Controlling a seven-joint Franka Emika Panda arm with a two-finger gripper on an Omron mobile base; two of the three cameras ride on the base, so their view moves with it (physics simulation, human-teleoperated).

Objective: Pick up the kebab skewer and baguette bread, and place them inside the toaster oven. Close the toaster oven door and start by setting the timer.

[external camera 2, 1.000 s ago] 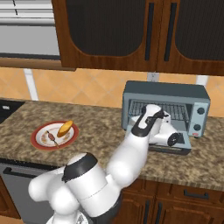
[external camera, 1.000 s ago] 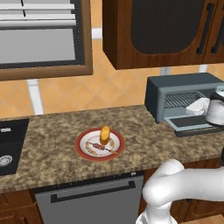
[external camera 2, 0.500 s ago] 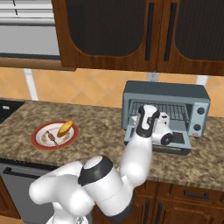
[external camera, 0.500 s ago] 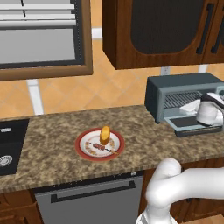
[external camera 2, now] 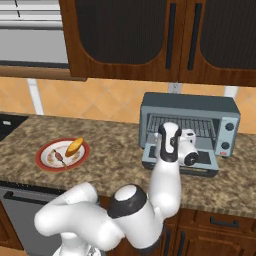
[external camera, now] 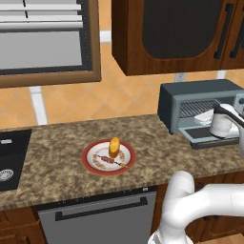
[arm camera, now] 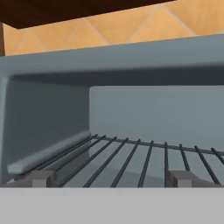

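Facing an opened oven, food untouched

Left to right: kebab skewer (external camera: 109, 161) and baguette bread (external camera: 114, 147) lie on the plate (external camera: 90, 164); toaster oven door (external camera 2: 204, 165) is down, and the gripper (external camera 2: 191, 141), fingers spread and empty, has edged nearer the rack (arm camera: 144, 159).

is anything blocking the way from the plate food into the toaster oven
Nothing visible does. The toaster oven door lies folded down, the wire rack is bare, and open counter lies between the plate holding the kebab skewer and baguette bread and the oven.
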